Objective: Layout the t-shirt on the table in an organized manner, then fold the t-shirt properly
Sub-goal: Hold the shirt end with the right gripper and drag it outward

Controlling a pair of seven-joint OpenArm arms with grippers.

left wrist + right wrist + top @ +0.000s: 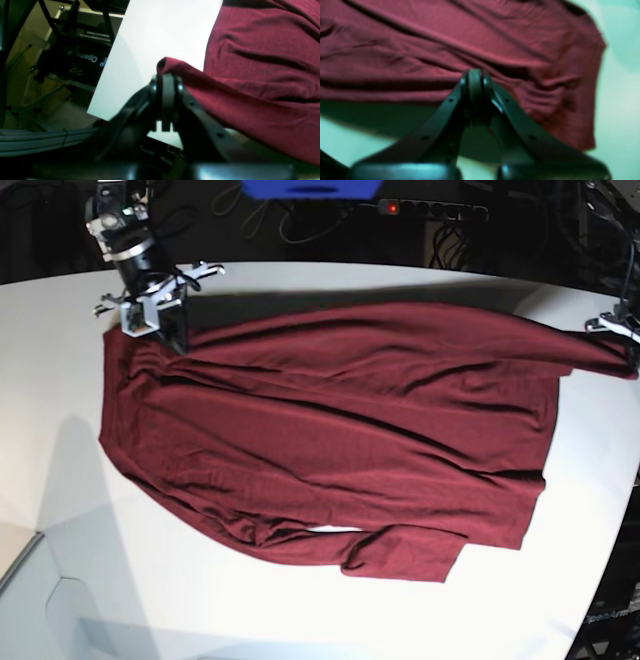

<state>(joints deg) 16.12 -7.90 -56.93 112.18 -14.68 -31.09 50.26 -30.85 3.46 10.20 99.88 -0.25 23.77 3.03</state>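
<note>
The dark maroon t-shirt [340, 440] lies spread and wrinkled across the white table [300, 610], one sleeve pointing toward the near edge. Its far edge runs stretched between both arms. At the back left, my right gripper [172, 338] is shut on the shirt's edge. The right wrist view shows that gripper [475, 75] pinching the fabric [445, 37], which is lifted with a shadow under it. At the far right, my left gripper [622, 340] holds the other corner. In the left wrist view the left gripper [168, 75] is shut on a raised fold of the t-shirt [262, 75].
A power strip [430, 210] and a blue object [310, 188] sit behind the table. A black labelled frame [82, 57] stands beyond the table's edge [100, 87] in the left wrist view. The tabletop's curved edge [30, 560] cuts the near left corner.
</note>
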